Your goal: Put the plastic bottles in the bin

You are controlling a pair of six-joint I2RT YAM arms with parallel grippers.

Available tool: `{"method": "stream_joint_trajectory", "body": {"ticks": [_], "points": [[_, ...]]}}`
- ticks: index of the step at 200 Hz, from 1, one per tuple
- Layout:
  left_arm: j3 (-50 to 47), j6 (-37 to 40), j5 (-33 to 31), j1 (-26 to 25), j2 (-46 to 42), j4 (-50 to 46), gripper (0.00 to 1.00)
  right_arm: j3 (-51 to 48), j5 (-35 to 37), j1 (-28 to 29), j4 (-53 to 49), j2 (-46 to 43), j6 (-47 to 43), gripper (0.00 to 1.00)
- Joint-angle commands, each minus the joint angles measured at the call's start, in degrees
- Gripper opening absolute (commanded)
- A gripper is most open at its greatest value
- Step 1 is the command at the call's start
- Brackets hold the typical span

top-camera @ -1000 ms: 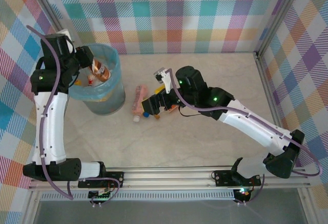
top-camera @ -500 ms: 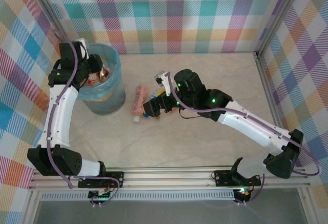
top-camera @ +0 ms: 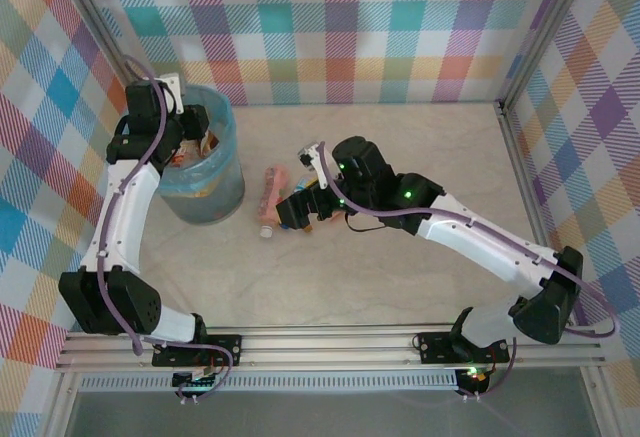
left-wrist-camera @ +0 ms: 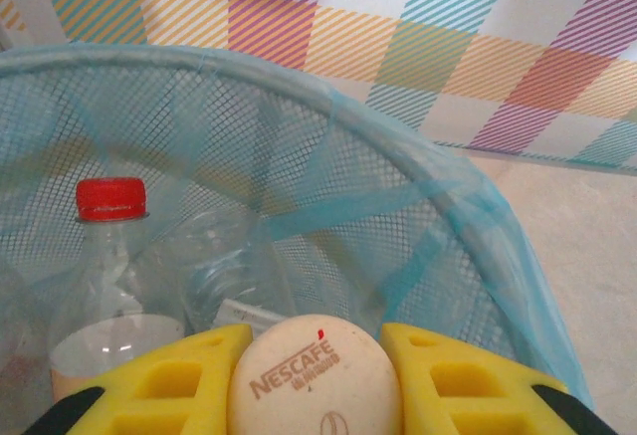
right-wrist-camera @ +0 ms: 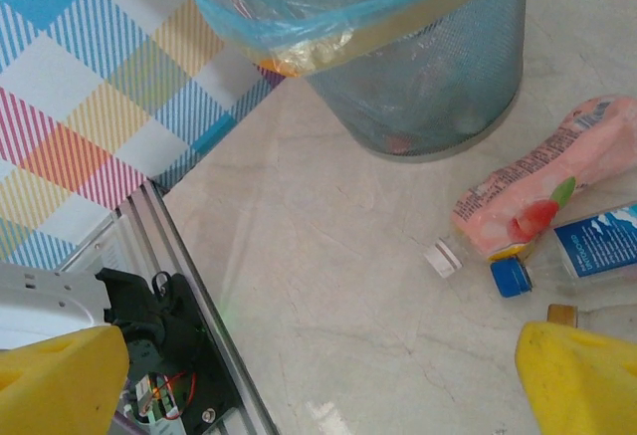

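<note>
Left fingers (left-wrist-camera: 164,380) gripping Nescafe bottle (left-wrist-camera: 317,375) above bin (left-wrist-camera: 418,146), red-capped bottle (left-wrist-camera: 107,256) inside

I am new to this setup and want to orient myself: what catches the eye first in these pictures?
The blue-lined bin at rear left, holding a red-capped bottle, with the left gripper above it clamped on a Nescafé bottle. Beside the bin a pink bottle lies on the table, the open right gripper hovering close by.
</note>
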Motion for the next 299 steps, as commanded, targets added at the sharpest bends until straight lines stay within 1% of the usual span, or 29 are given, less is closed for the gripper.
{"method": "stream_joint_trajectory", "body": {"ticks": [1, 9, 17, 31, 39, 46, 57, 70, 96, 124, 154, 200, 221, 254, 265, 278, 299], "points": [[0.61, 1.31, -0.41, 0.45, 3.10, -12.81, 0.29, 2.04, -0.44, 0.19, -0.39, 0.05, 0.52, 1.00], [2.30, 0.41, -1.18, 0.46, 3.17, -13.02, 0.35, 2.10, -0.39, 0.19, -0.42, 0.13, 0.52, 1.00], [4.19, -0.38, -2.22, 0.46, 3.49, -13.39, 0.48, 2.26, -0.35, 0.17, -0.48, 0.23, 0.52, 1.00], [7.71, -1.81, -4.40, 0.46, 4.41, -14.22, 0.66, 2.57, -0.52, 0.23, -0.48, 0.53, 0.44, 1.00], [9.53, -2.75, -6.14, 0.59, 5.11, -14.70, 0.74, 2.80, -0.53, 0.19, -0.48, 0.66, 0.44, 1.00], [11.10, -3.66, -7.64, 0.77, 5.65, -14.98, 0.76, 3.08, -0.70, 0.24, -0.57, 0.81, 0.52, 1.00], [13.09, -5.12, -9.09, 1.56, 6.71, -15.25, 0.77, 3.23, -0.87, 0.25, -0.66, 0.87, 0.52, 1.00], [15.28, -7.29, -9.17, 2.98, 8.32, -15.64, 0.77, 3.39, -0.96, 0.25, -0.85, 0.95, 0.52, 1.00], [20.63, -10.10, -5.18, 5.56, 13.66, -18.26, 0.75, 3.75, -0.79, 0.27, -1.53, 0.84, 0.28, 1.00], [26.38, -10.83, -1.73, 5.91, 19.15, -22.76, 0.72, 3.69, -0.44, 0.25, -1.85, 0.50, 0.35, 1.00], [26.70, -12.24, 2.01, 5.90, 19.12, -22.04, 0.69, 3.67, 0.65, 0.25, -2.45, 0.42, 0.82, 1.00], [26.09, -14.12, 7.65, 5.90, 17.80, -22.29, 0.69, 5.26, 2.72, 0.25, -4.26, 1.88, 1.09, 0.99], [26.09, -14.15, 7.75, 5.90, 15.45, -22.06, 0.69, 7.63, 6.70, 0.25, -8.02, 3.73, 1.31, 1.00], [24.17, -13.14, 4.91, 5.82, 8.74, -21.00, 0.70, 11.75, 17.73, 0.08, -15.78, 7.91, 5.74, 1.00], [20.92, -12.71, 4.18, 5.73, 4.87, -19.04, 0.70, 11.64, 21.18, -0.01, -17.07, 8.80, 8.41, 1.00], [15.46, -11.87, 3.70, 5.22, -0.71, -15.36, 0.70, 10.77, 23.60, -0.43, -17.03, 9.48, 12.07, 1.00], [5.88, -9.24, 3.84, 3.54, -10.53, -9.56, 0.72, 10.01, 28.36, -1.06, -17.53, 11.06, 20.37, 1.00]]}}
